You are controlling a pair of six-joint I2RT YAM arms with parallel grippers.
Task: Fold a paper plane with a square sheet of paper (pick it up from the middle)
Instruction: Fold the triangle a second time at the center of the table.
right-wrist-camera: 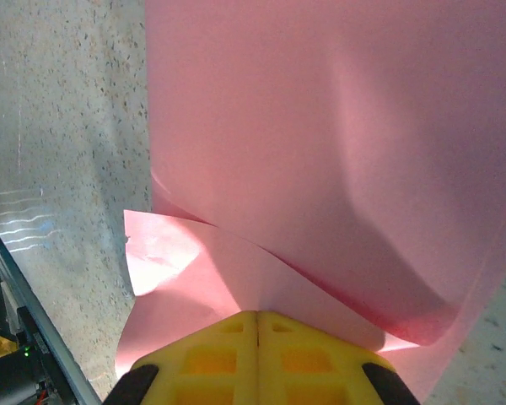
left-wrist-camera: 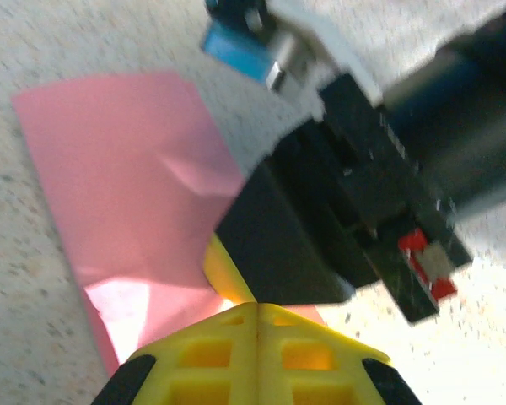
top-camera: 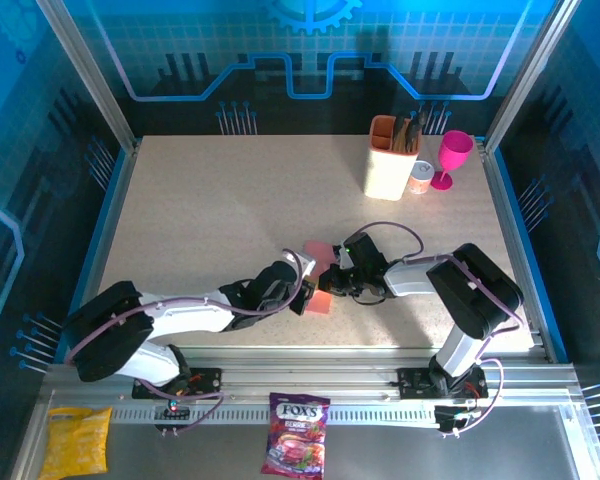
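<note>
The sheet of paper (top-camera: 320, 252) is salmon pink, folded over in layers, and lies on the table near the front centre. Both grippers meet over it. My left gripper (top-camera: 308, 290) reaches in from the left, its yellow jaws (left-wrist-camera: 257, 308) shut, their tip held above the paper (left-wrist-camera: 126, 169) against the right gripper's black body (left-wrist-camera: 320, 211). My right gripper (top-camera: 338, 280) comes from the right. Its jaws (right-wrist-camera: 257, 314) are shut where two layers of the paper (right-wrist-camera: 320, 126) converge, and the upper layer curls up above them.
At the back right stand a cream holder (top-camera: 392, 160) with utensils, a small tin (top-camera: 420, 178) and a magenta goblet (top-camera: 452, 158). A Fox's sweet bag (top-camera: 297, 432) and a yellow bag (top-camera: 77, 440) lie in front of the rail. The speckled table (top-camera: 200, 220) has raised side edges.
</note>
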